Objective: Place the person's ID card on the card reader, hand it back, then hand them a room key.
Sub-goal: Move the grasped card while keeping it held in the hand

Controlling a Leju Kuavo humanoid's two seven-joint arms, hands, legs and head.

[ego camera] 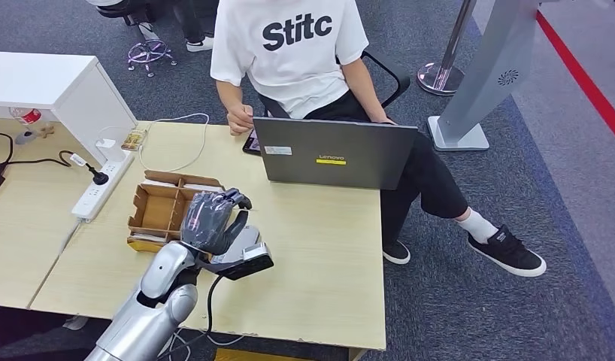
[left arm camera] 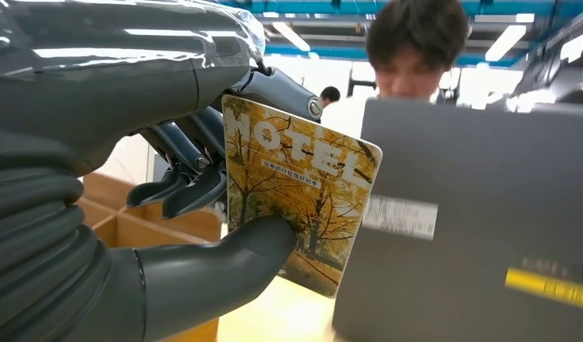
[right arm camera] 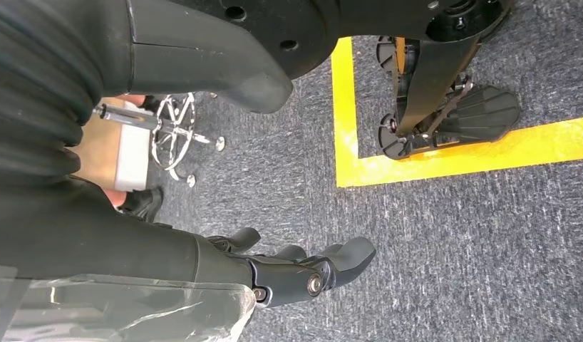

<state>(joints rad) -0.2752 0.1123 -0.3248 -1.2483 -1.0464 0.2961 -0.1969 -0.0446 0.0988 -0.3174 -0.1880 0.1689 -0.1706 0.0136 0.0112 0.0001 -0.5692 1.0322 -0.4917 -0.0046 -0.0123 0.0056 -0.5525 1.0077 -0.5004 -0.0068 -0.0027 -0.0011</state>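
Left wrist view, centre frame: the left hand (left arm camera: 167, 178) pinches the room key (left arm camera: 299, 192) between thumb and fingers, while the right hand (right arm camera: 289, 274) hangs empty, fingers loosely apart.

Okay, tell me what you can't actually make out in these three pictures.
- Yellow hotel room key card: in the head view the left hand hides it.
- Card's small print: blurred in the left wrist view.
- Grey card reader: partly covered by the left hand in the head view; whether an ID card lies on it cannot be told.
- Brown cardboard divider box: contents too small to tell.
- Right hand: hangs over grey carpet, holding nothing.
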